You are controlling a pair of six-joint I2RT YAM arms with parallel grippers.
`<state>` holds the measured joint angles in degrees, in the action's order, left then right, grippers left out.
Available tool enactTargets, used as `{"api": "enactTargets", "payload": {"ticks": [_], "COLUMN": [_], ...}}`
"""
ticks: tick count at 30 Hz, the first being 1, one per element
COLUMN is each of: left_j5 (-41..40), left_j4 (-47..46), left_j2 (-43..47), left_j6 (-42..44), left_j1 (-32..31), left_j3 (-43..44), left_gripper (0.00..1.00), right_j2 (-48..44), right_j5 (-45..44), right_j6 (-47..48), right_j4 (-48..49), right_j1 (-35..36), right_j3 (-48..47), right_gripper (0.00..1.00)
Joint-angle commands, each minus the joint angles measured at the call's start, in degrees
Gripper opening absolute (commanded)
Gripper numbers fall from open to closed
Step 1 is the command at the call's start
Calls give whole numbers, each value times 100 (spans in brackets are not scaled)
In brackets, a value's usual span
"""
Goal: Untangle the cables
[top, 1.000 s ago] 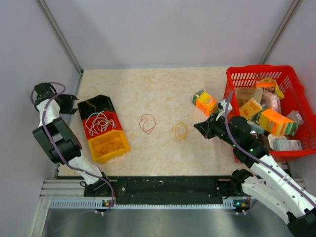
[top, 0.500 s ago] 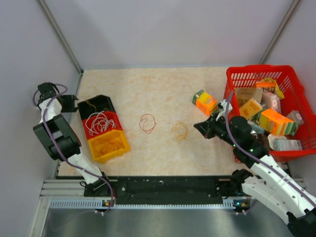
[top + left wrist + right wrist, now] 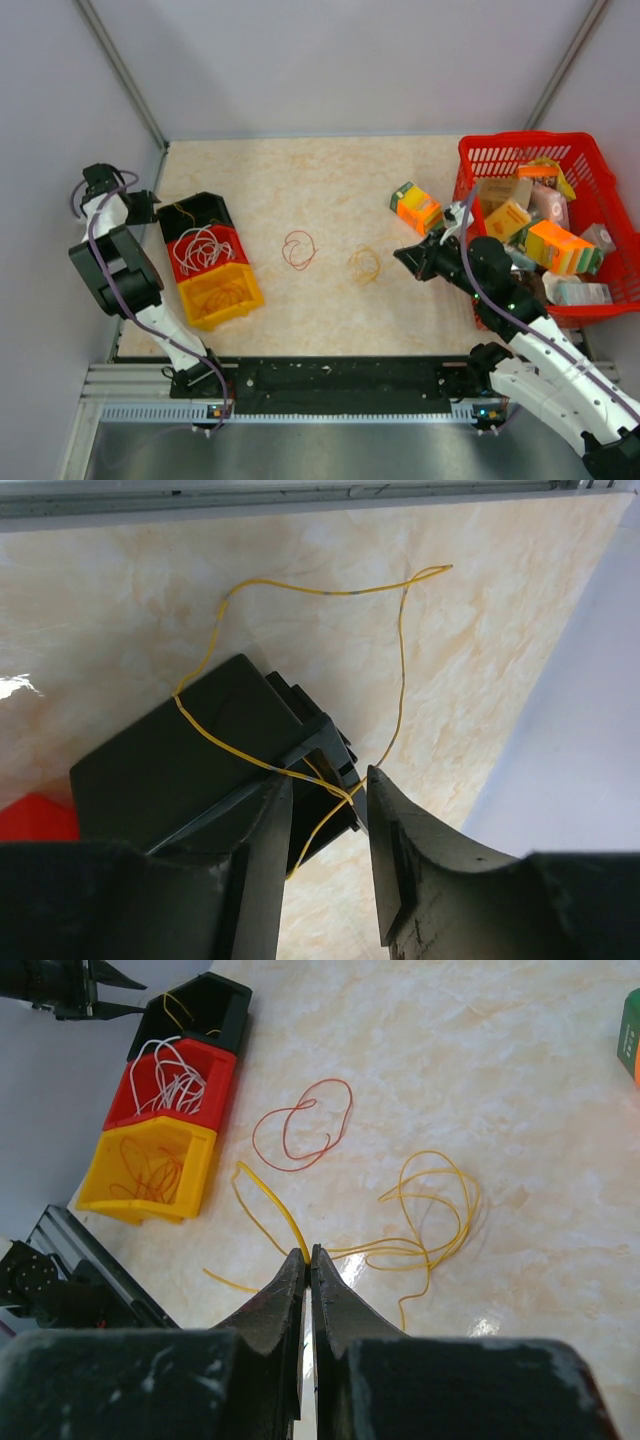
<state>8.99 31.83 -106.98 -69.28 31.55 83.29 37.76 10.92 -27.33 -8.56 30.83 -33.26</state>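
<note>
A loose yellow cable tangle (image 3: 364, 264) (image 3: 440, 1210) lies mid-table, with a red cable loop (image 3: 299, 250) (image 3: 300, 1125) to its left. My right gripper (image 3: 400, 257) (image 3: 307, 1253) is shut on one yellow strand that rises from the table beside the tangle. At the far left, my left gripper (image 3: 148, 207) (image 3: 325, 785) hovers by the black bin (image 3: 195, 213) (image 3: 200, 750). Its jaws stand apart, and a thin yellow cable (image 3: 300, 585) draped over the bin passes between the fingertips. White cables (image 3: 170, 1070) fill the red bin (image 3: 232, 240). Orange ones lie in the yellow bin (image 3: 245, 290).
A red basket (image 3: 480, 150) full of boxes stands at the right, close behind my right arm. An orange-and-green box (image 3: 416, 208) lies on the table next to it. The three bins sit in a row along the left wall.
The left gripper's jaws have narrowed around the yellow cable, and its wrist has shifted slightly toward the bin. The right arm has stayed put.
</note>
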Motion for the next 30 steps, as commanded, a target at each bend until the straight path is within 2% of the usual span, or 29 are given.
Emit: {"api": "enactTargets", "payload": {"ticks": [1, 8, 10, 12, 21, 26, 30], "left_j5": [-214, -258, -310, -328, -811, -1092, -1076], "left_j4": [121, 95, 95, 104, -203, -783, -635], "left_j2": [-192, -288, -271, -227, 730, 1337, 1688], "left_j6": [-191, -227, -218, -157, 870, 1557, 2040], "left_j1": [35, -17, -17, -52, -562, -869, -1028], "left_j3": [127, 100, 74, 65, 241, -224, -383], "left_gripper": [40, 28, 17, 0, 0, 0, 0], "right_j2": [-102, -137, -137, -137, -102, -120, -172], "right_j5": [-81, -160, -169, -186, -116, -107, -116], "right_j6": [-62, -53, -62, -53, -88, -123, -123], "right_j4": [197, 197, 197, 205, 214, 197, 161], "right_j1": [-68, -68, -68, -68, -68, -68, -68], "right_j3": [-6, 21, 12, 3, 3, 47, 47], "right_gripper": [0, 0, 0, 0, 0, 0, 0]}}
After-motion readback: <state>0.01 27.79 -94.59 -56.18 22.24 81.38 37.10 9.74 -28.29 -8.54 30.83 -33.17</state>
